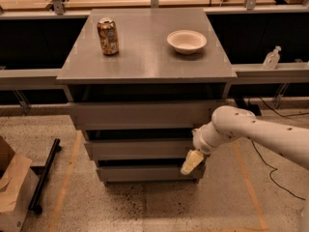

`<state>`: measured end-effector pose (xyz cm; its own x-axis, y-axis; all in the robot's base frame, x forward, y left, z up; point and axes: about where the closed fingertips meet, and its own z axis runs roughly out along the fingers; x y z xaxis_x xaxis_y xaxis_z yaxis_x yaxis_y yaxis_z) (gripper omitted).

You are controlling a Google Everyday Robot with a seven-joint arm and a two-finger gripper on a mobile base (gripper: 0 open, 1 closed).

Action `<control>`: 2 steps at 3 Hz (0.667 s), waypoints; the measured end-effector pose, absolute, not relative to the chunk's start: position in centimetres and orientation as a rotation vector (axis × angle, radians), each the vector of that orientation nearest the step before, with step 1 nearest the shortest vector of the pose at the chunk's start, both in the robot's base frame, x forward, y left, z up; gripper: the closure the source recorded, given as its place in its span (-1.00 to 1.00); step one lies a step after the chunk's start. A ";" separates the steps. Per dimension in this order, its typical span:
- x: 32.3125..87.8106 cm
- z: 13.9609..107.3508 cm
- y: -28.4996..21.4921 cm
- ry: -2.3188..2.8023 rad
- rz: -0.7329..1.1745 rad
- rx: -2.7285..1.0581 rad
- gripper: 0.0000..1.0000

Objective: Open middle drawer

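camera view.

- cabinet (pixel 145 64): grey, flat top, three handleless drawer fronts stacked below, each narrower than the one above.
- can (pixel 107 36): upright on the cabinet top, left part, nearer the front than the back.
- bowl (pixel 187 41): pale, shallow, on the cabinet top, right part, well apart from the can.
- top drawer (pixel 140 115): tallest and widest front, directly under the top.
- middle drawer (pixel 137 149): second of the three, long flat grey front, a dark gap above it and another below; whether it stands pulled out cannot be told.
- bottom drawer (pixel 145 172): smallest front, nearest the floor.
- arm (pixel 256 132): white, entering from the right edge, bending down at a rounded joint beside the middle drawer's right end.
- gripper (pixel 191 162): cream-coloured tip, pointing down and left, at the lower right corner of the middle drawer front and overlapping the right end of the bottom drawer; how wide it stands cannot be told.
- bottle (pixel 272 58): clear, on the ledge right of the cabinet.
- cardboard box (pixel 14 187): brown, at the lower left on the floor.
- black bar (pixel 44 175): lying on the floor beside the box.
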<state>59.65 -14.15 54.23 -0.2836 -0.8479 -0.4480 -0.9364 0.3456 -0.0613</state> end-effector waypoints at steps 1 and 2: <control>61.1 53.8 -13.4 2.187 0.290 -1.577 -1.00; 62.6 52.4 -12.8 2.182 0.298 -1.593 -1.00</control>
<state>62.59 -12.76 52.41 -0.2553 -0.8543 -0.4528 -0.9444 0.3207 -0.0726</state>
